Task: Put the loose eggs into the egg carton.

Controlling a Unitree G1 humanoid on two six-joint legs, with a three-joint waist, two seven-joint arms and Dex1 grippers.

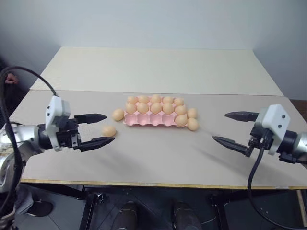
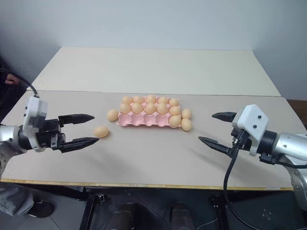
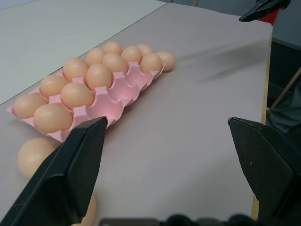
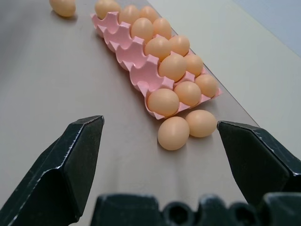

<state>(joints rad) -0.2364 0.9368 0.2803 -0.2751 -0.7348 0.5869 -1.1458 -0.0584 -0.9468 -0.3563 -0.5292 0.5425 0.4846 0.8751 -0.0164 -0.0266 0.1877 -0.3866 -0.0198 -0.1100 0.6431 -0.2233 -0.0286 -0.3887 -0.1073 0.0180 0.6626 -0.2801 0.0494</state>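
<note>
A pale pink moulded carton lay flat and lidless near the middle of a matte beige table, its round cups divided by scalloped ridges. Smooth tan eggs filled its two far rows, and one more sat at the right end of the near row; the rest of that row's cups were bare.

Four loose eggs rested on the tabletop, plain, oval and all alike. One lay just beside the carton's left end, and another sat a little nearer, close to the left gripper's lower fingertip. The other two lay side by side against the carton's right end.

The left gripper hung over the table at the left, its two black wedge-shaped fingers spread wide, holding nothing. The right gripper hung at the right, well apart from the carton, fingers equally wide and empty.
</note>
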